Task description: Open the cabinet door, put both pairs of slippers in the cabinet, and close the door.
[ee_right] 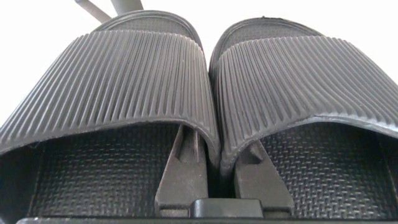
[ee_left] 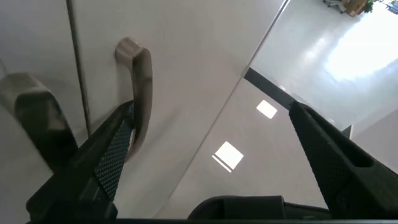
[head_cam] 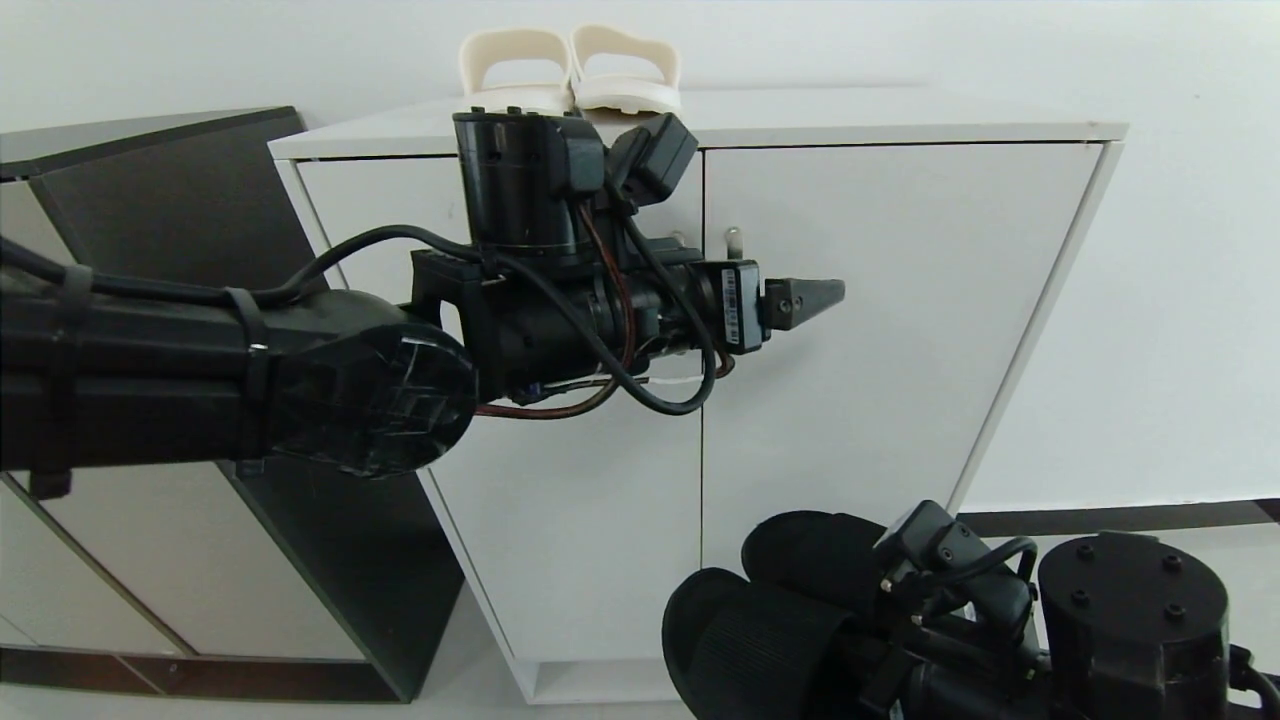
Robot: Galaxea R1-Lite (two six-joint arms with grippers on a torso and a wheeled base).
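Door handle just inside the spread fingers of left gripper, black slippers pinched together by right gripper, white slippers set on closed cabinet top

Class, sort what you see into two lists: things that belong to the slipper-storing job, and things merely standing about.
Belongs: white cabinet, its door handle, white slippers on top, black slippers in the right gripper, left gripper with jaws open by the handle.
Standing about: dark unit beside the cabinet.
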